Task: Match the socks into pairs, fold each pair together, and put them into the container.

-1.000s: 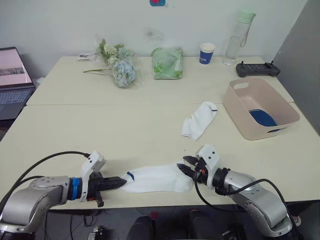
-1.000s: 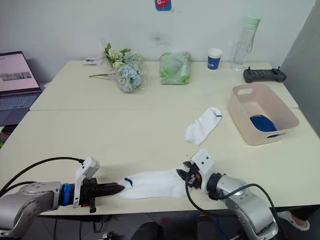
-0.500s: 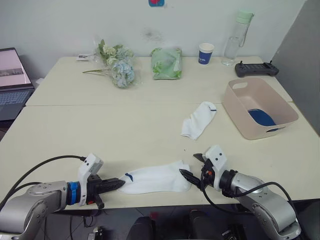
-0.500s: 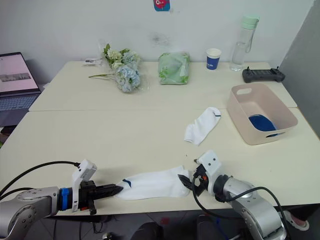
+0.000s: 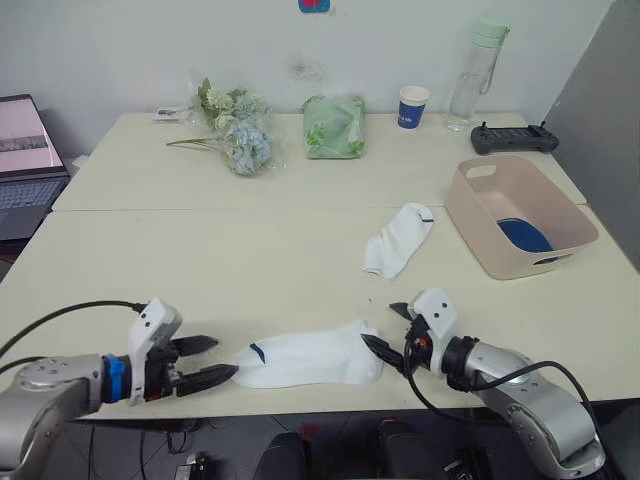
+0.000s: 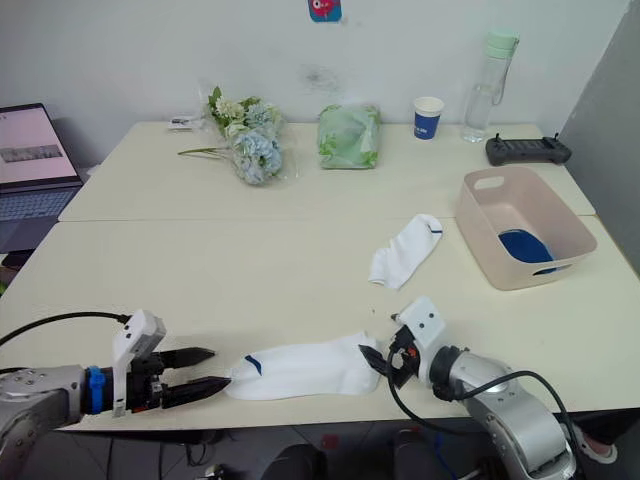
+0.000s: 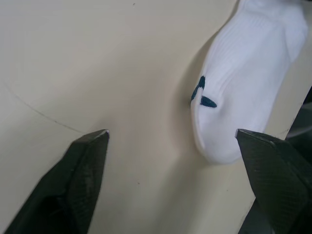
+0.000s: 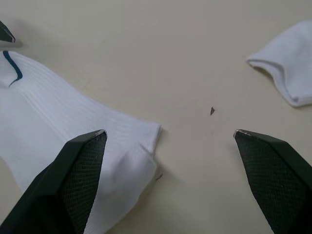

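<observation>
Head camera, left eye: a cream worktop [image 5: 200, 250] with a white sock [image 5: 308, 360] lying flat along its near edge, a small dark mark at its left end. The left claw [image 5: 200, 362] sits just left of the sock, fingers spread apart and released, holding nothing. The right claw [image 5: 388, 335] sits at the sock's right end, also spread and released. A second white sock [image 5: 398, 240] lies farther away, right of centre. To its right stands the pale pink container [image 5: 520, 213], with something dark blue lying on its floor. Along the far edge sit a bunch of flowers [image 5: 232, 128], a green bag [image 5: 334, 126], a blue paper cup [image 5: 413, 106], a clear bottle [image 5: 476, 75] and a black controller [image 5: 514, 138]. A laptop [image 5: 25, 165] is at the far left.

Left wrist camera: two black fingertips [image 7: 80, 180] stand wide apart over bare worktop, the marked end of the near sock between them, the right one overlapping its edge.

Right wrist camera: two fingertips [image 8: 73, 180] stand wide apart; one rests over the near sock's edge, and the second sock shows beyond
</observation>
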